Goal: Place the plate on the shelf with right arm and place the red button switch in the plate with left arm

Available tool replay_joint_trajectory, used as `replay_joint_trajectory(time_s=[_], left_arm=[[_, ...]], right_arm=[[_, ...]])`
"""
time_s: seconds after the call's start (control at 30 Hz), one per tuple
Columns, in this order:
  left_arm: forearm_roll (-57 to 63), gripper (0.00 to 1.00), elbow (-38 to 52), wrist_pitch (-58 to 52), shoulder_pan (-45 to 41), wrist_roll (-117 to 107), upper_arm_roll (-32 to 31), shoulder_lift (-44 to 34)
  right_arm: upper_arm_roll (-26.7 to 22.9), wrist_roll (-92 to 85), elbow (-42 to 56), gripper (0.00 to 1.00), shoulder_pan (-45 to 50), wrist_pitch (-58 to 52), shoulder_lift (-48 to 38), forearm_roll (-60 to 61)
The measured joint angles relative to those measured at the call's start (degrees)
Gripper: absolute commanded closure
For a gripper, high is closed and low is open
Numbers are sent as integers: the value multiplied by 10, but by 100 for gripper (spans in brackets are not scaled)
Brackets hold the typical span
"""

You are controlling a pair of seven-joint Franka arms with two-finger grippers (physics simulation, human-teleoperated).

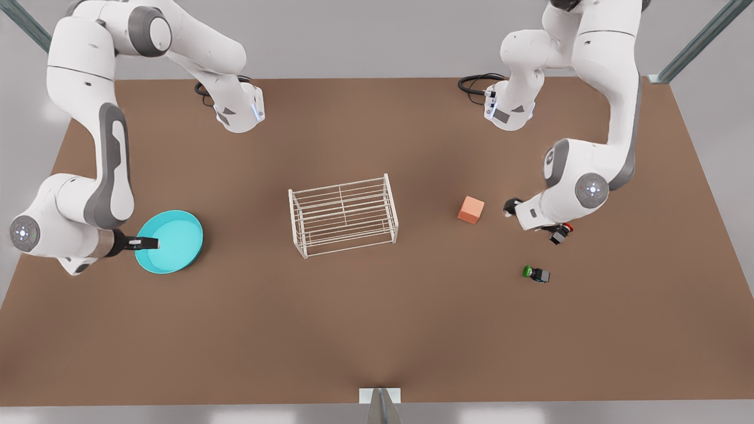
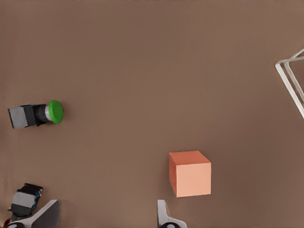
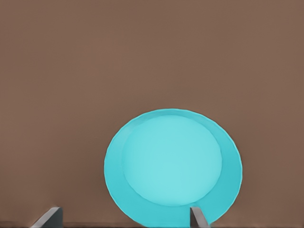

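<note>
The turquoise plate [image 1: 174, 238] [image 3: 173, 164] lies flat on the table at the front view's left. My right gripper [image 1: 154, 242] [image 3: 124, 218] is open and hangs low over the plate's near rim. The white wire shelf [image 1: 343, 215] [image 2: 292, 78] stands at the table's middle with nothing on it. The red button switch [image 1: 561, 231] [image 2: 24, 202] lies on its side at the front view's right. My left gripper [image 1: 533, 220] [image 2: 105, 218] is open above the table, and the switch lies just outside one of its fingers [image 2: 47, 214].
An orange cube [image 1: 471, 209] [image 2: 190, 173] sits between the shelf and the left gripper. A like switch with a green cap [image 1: 536, 274] [image 2: 38, 115] lies nearer the table's front. The brown table [image 1: 377, 330] stretches bare ahead of the shelf.
</note>
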Motion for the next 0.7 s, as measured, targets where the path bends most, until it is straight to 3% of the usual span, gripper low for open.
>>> replay_joint_trajectory(time_s=[0.1, 0.2, 0.53, 0.7], left_arm=[[1, 0, 4, 44, 59, 67, 0, 26], [1, 0, 16, 74, 52, 117, -3, 32], [-1, 0, 240, -92, 37, -53, -32, 27], [17, 0, 285, -147, 37, -125, -39, 57]], right_arm=[[0, -34, -37, 0, -15, 34, 0, -19], [1, -70, -46, 0, -38, 78, 12, -36], [0, -168, -17, 0, -87, 154, 87, -19], [1, -207, -15, 0, -105, 165, 119, -13]])
